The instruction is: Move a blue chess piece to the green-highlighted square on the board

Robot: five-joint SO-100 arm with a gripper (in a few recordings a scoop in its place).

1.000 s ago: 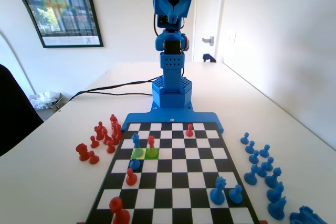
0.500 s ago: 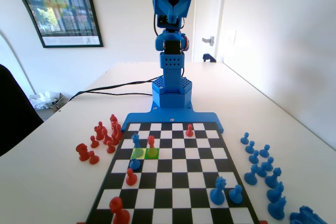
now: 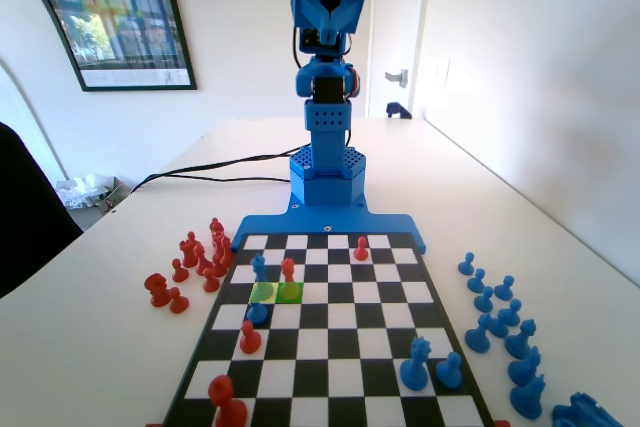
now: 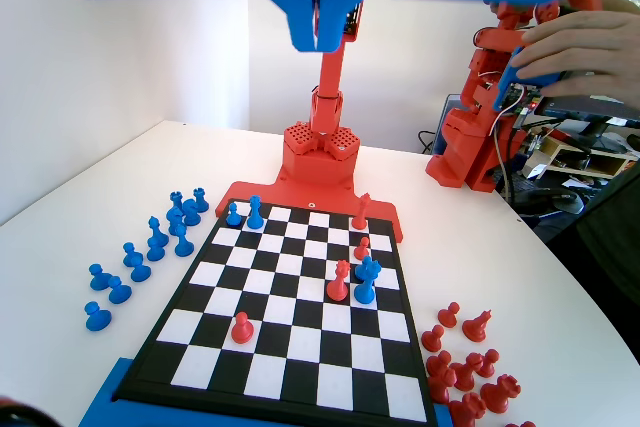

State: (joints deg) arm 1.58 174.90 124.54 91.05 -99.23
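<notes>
Our gripper (image 4: 318,17) hangs high over the board (image 3: 330,347), fingers pressed together, empty; we judge the reach unstarted. Next: descend, open, toward the blue piece (image 3: 259,267) near the board's left edge, beside the green square (image 3: 290,292).

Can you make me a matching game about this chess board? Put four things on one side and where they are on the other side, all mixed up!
Things:
1. the gripper
2. the blue chess piece
3. the green-highlighted square
4. the spare red pieces

Places, as the fixed view shows them:
A. under a red piece
B. on the table, left of the board
C. high above the board, jaws together
D. on the board, just left of the red piece that stands on green

Right pairs: 1-C, 2-D, 3-A, 4-B.
</notes>
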